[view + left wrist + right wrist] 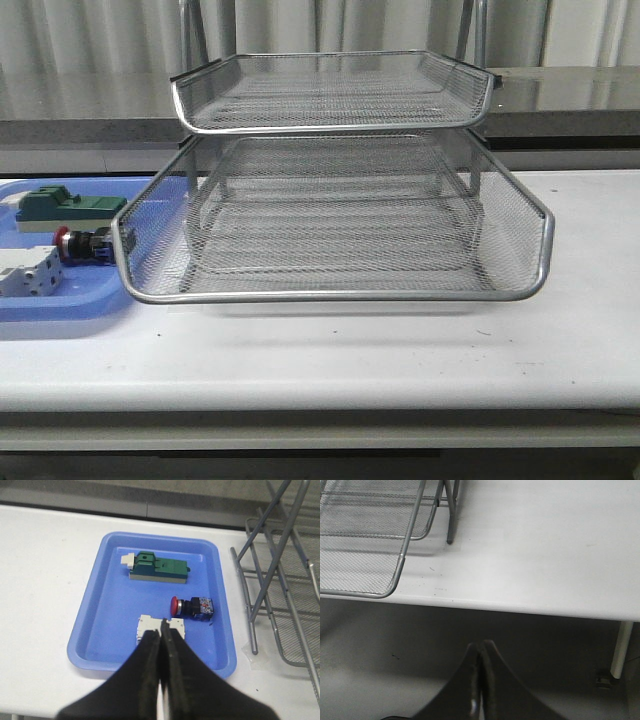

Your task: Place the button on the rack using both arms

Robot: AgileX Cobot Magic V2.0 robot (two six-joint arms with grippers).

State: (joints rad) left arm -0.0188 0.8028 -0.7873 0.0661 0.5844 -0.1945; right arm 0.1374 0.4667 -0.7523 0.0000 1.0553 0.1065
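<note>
Our button [191, 607] lies on its side in the blue tray [100, 615] on the white counter [400, 350], between the green block [159, 568] and the white component [162, 629], just left of the rack [335, 225]. Our left claw [162, 630] hovers above the tray, pressed closed and empty. Our right claw [481, 652], likewise closed and empty, hangs off the counter's edge.

On the bench [400, 350], the rack [330, 290] stands in the middle, the tray [90, 625] just left of it holding the button [192, 607] between the block [159, 569] behind and the boxy component [147, 627] in front.
</note>
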